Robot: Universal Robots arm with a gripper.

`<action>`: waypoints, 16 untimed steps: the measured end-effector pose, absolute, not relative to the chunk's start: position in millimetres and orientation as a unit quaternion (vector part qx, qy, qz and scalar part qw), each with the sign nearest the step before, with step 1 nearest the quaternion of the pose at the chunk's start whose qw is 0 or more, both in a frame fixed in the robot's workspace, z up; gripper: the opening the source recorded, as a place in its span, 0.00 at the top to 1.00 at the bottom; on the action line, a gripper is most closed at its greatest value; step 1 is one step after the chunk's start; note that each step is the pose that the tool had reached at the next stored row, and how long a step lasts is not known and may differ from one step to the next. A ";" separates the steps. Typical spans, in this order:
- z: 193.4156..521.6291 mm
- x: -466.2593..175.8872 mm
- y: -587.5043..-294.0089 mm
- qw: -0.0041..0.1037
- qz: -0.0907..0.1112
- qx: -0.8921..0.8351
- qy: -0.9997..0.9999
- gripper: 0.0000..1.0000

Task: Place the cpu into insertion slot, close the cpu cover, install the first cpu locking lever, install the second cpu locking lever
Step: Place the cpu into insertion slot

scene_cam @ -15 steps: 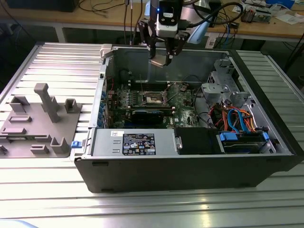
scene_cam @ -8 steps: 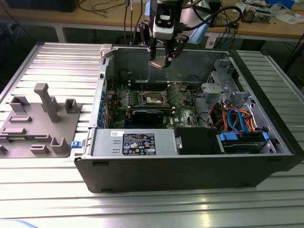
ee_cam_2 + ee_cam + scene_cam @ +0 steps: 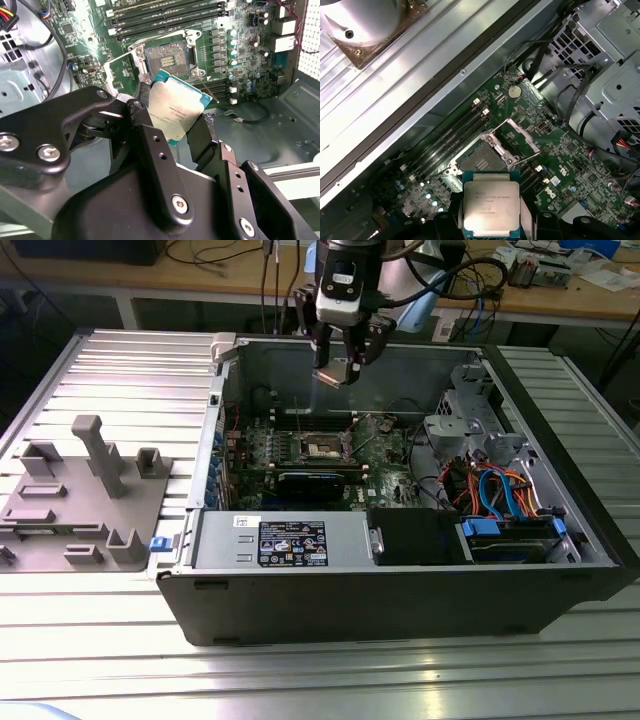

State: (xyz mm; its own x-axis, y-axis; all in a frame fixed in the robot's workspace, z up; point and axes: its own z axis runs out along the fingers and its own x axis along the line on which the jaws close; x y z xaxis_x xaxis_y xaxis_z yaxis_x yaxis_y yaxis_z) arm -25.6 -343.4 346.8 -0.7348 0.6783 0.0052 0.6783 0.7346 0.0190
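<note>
My gripper (image 3: 338, 368) hangs above the open computer case, shut on the cpu (image 3: 177, 112), a flat square chip with a silvery top and a teal edge. In both wrist views the black fingers (image 3: 145, 102) press on two opposite sides of the cpu (image 3: 491, 201). The insertion slot (image 3: 481, 159) lies below it on the green motherboard (image 3: 385, 455), its dark centre bare. The cpu cover (image 3: 517, 136), a thin silvery frame, stands flipped open beside the insertion slot (image 3: 165, 56). In the exterior view the insertion slot (image 3: 322, 447) sits well under the gripper.
Long memory slots (image 3: 165, 15) run beside the socket. A power supply with a label (image 3: 290, 540) and a drive cage with blue and orange cables (image 3: 505, 495) fill the case's near side. A grey fixture tray (image 3: 80, 500) lies at the exterior view's left.
</note>
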 end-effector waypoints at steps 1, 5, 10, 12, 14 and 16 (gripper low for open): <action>346.5 -25.6 -343.4 0.001 0.009 0.368 0.930 0.46; 344.5 -25.6 -343.4 0.002 0.008 0.386 0.922 0.46; 341.4 -25.6 -343.4 0.002 0.006 0.415 0.910 0.46; 340.3 -25.6 -343.4 0.002 0.005 0.425 0.905 0.46; 339.7 -25.6 -343.4 0.002 0.005 0.432 0.902 0.46; 338.6 -25.6 -343.4 0.002 0.004 0.441 0.897 0.46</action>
State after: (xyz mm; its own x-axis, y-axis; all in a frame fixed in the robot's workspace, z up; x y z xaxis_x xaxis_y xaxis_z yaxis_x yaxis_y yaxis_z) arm -25.6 -343.4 338.6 -0.6106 0.7919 -0.0005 0.7919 0.6106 0.0099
